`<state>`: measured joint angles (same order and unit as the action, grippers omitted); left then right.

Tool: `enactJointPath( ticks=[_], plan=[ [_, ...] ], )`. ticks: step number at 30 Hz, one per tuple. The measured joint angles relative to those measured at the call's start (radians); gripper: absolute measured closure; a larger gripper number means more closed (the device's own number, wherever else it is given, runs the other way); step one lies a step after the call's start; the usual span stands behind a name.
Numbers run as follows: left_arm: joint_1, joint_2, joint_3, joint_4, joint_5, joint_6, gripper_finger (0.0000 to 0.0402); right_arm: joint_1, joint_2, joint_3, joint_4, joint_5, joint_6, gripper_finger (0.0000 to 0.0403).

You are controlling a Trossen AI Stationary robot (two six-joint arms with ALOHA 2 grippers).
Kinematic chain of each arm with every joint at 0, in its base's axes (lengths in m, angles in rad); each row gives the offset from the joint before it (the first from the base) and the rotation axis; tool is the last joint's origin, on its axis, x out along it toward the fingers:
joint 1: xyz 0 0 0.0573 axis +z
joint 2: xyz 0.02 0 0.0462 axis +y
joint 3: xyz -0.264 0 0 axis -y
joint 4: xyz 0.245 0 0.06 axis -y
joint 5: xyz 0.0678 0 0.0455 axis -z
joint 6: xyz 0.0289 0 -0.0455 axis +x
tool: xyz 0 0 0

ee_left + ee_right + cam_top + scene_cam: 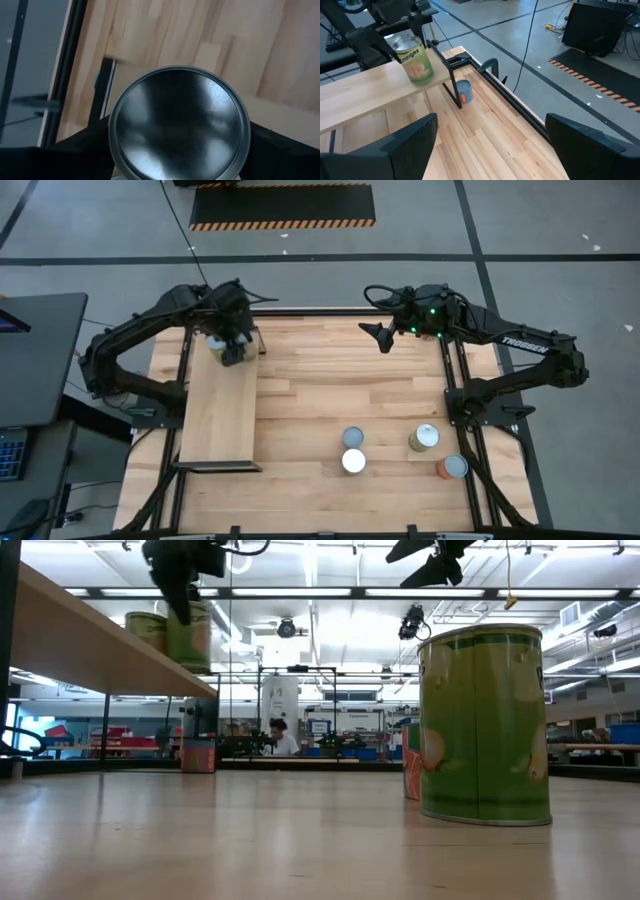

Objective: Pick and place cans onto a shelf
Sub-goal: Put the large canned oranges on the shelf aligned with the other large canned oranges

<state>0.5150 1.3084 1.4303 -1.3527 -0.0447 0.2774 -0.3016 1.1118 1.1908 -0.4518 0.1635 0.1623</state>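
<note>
Four cans wait on the counter (300, 400) | left end effector (230, 345) grasps green can (415, 60) at shelf (220, 415) far end | right end effector (385, 338) released, idle | risk: off-edge release topples can.

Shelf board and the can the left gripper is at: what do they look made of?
Shelf: looks like pale light wood, matte, faint grain, on a thin black frame, probably metal. Can between the left gripper's fingers: likely tin-plated steel; its top is shiny and mirror-like, with a glossy printed label, seen from the two wrist views.
</note>
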Motion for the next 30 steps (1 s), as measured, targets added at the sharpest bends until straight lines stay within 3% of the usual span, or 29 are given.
enactJointPath(
  ticks=[11,30],
  plan=[
    [0.010,-0.029,-0.002,-0.076,-0.075,0.022,0.0088,0.000,0.000,0.000,0.000,0.000,0.004,0.0025],
    [0.066,0.014,-0.002,-0.027,-0.008,0.043,0.0088,0.000,0.000,0.000,-0.031,-0.028,0.028,0.0025]
  ],
)
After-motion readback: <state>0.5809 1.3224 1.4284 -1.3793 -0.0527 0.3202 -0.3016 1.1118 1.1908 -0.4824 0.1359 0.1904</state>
